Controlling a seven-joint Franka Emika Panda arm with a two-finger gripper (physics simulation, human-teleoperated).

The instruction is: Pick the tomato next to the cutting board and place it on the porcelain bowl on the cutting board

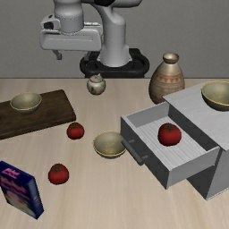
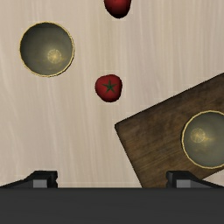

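Three tomatoes are shown: the target tomato (image 1: 76,131) lies on the table (image 1: 107,192) just beside the cutting board (image 1: 52,113), a second tomato (image 1: 58,173) lies near the box (image 1: 20,190), and a third tomato (image 1: 169,134) sits in the open drawer (image 1: 183,159). Three bowls are shown: the porcelain bowl (image 1: 26,102) on the cutting board, a table bowl (image 1: 109,144), and a cabinet-top bowl (image 1: 217,95). The single gripper (image 2: 112,179) hangs high up behind the target tomato, its two fingers (image 2: 42,178) spread wide and holding nothing.

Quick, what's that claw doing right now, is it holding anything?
Gripper: open, holding nothing; the tomato beside the cutting board lies free on the table, not gripped.
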